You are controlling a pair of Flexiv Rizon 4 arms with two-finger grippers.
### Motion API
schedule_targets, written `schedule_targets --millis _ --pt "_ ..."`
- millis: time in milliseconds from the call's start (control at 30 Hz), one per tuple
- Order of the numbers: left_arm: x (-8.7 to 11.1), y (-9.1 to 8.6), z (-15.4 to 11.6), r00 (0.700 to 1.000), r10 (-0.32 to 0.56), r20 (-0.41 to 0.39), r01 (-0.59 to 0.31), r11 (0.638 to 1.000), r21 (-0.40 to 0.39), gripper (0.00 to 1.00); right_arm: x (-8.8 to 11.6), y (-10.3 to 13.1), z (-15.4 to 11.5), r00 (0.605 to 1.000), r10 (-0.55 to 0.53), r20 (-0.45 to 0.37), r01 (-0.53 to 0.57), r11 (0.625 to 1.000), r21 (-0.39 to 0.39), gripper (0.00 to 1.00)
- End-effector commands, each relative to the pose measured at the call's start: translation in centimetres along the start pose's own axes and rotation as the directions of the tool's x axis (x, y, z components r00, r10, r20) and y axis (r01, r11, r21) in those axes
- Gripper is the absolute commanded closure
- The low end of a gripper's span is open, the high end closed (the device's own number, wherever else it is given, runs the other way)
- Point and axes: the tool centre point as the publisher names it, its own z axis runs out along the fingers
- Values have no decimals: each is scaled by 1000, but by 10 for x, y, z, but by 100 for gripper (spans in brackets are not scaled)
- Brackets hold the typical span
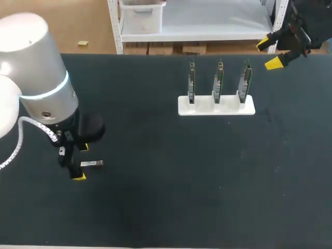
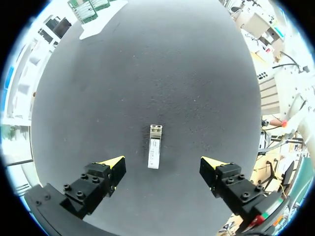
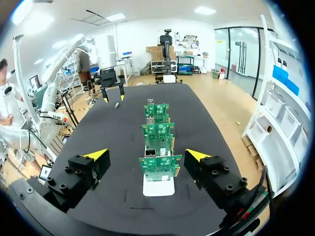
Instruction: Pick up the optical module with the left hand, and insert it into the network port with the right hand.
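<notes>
Optical module (image 2: 154,153) beneath left end effector (image 2: 163,162), tips apart; right end effector (image 3: 146,154) likewise apart

optical module (image 2: 154,153): shiny metal | table (image 1: 171,187): matt, grainy | stand (image 1: 204,106): white plastic

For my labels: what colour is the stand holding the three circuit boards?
White; the stand shows best in the head view.

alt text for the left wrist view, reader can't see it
The left pincer hangs open above the dark table, the small silver module lying flat between its fingers, untouched. A white stand with green boards sits at the table's far end.
</notes>
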Motion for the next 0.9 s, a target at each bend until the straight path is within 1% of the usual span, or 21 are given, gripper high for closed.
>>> schedule_targets --millis 33,133,300,833,867,900 --pt "-3 0 6 1000 -1 -13 1 1000 -2 0 0 0 1 1000 0 -1 0 1000 1 0" --pt "-5 -1 9 1000 3 -27 -3 1000 -4 0 0 0 1 1000 0 -1 0 1000 1 0" --pt "-7 -1 14 1000 4 -23 -4 1000 -4 0 0 0 1 1000 0 -1 0 1000 1 0" --pt "-2 -3 23 999 -16 -33 16 1000 -2 0 0 0 1 1000 0 -1 0 1000 1 0" --pt "-2 -4 24 999 -14 -31 14 1000 2 5 0 0 1 1000 0 -1 0 1000 1 0" --pt "-2 -4 24 999 -14 -41 15 1000 2 51 0 0 1 1000 0 -1 0 1000 1 0"
